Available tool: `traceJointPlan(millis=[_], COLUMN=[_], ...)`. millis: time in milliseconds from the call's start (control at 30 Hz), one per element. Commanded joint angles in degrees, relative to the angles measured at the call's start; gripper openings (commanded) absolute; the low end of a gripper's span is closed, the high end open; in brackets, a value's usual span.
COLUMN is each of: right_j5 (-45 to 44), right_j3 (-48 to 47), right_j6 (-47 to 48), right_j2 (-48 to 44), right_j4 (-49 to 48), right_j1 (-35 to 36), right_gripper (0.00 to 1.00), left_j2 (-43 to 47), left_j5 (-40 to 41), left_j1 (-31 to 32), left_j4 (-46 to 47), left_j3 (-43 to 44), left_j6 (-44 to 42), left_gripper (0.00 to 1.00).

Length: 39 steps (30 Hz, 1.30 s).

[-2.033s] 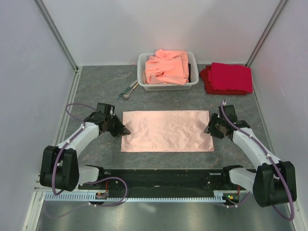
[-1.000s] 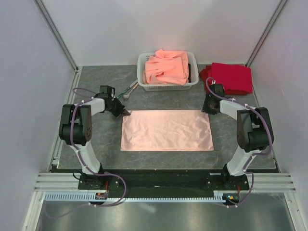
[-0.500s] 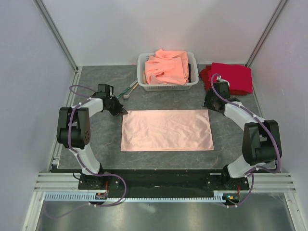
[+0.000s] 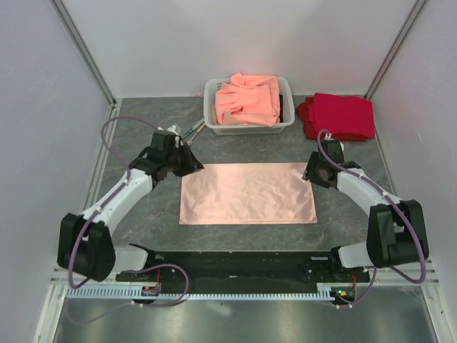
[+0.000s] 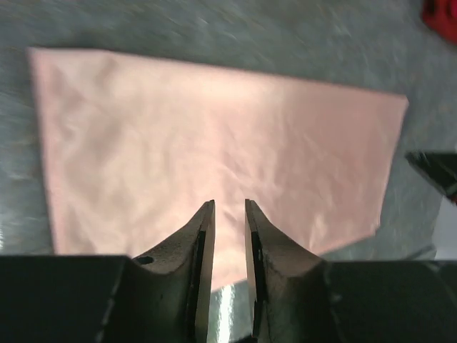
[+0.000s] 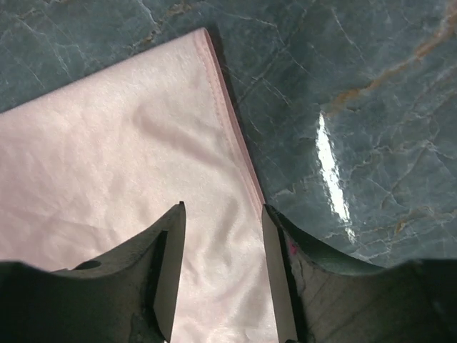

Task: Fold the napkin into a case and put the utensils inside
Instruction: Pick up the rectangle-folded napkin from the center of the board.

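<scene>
At the near edge of the grey table stand the bases of the 2 arms, and both arms reach toward the far side. The napkin lies flat in the middle of the table as a pale-pink rectangle, with its long sides running left to right, and it shows only small wrinkles. The left gripper is just beside the far left corner of the napkin. In the left wrist view, which is a little blurred, the left gripper has its 2 fingers parted only by a narrow gap, there is nothing between them, and the napkin is spread below and beyond them. The right gripper is at the right edge of the napkin, close to the far right corner. In the right wrist view the right gripper has its jaws clearly apart and they grip nothing; they stand over the hemmed edge of the napkin, and I cannot tell if the tips touch the cloth. Farther away, the utensils lie on the table just to the left of a white basket and are partly hidden behind the left arm. The basket holds a heap of orange-salmon cloths. To its right, in the far right corner, lies a pile of deep red cloths.
</scene>
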<state>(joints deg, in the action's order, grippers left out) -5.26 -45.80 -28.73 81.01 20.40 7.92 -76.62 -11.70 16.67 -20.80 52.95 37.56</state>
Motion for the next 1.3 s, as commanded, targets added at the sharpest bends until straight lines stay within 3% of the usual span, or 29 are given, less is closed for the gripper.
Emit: traceJointPlan(millis=[0,200,433,867,1100,1267], right_j5=[-1.3,-4.2,-3.1,-5.3,-2.5,-2.2], right_j3=[4.0,6.5,6.7,7.4,7.1,7.1], right_j6=[-0.1,2.2,2.0,-2.8,-1.0,0.9], right_j2=[-3.1,-3.8,-2.7,4.2,6.4,7.3], right_j4=[1.7,2.0,2.4,1.8,-0.8,-1.1], right_j1=[-0.1,-0.1,0.1,5.4,5.4,5.4], right_gripper=[0.52,0.50,0.50,0.47,0.33,0.15], left_j2=[5.0,3.4,-0.4,0.3,5.2,8.0], left_j5=[3.1,0.5,-3.5,-11.7,-16.3,-18.2], left_j1=[11.2,18.5,18.8,16.7,12.5,10.4], left_j4=[0.0,2.3,2.8,9.3,9.5,9.4], left_j3=[-4.8,-3.9,-1.4,-6.5,-9.9,-11.4], left_j6=[1.1,2.3,-1.0,-2.8,-3.1,-2.8], left_gripper=[0.30,0.30,0.29,0.28,0.28,0.28])
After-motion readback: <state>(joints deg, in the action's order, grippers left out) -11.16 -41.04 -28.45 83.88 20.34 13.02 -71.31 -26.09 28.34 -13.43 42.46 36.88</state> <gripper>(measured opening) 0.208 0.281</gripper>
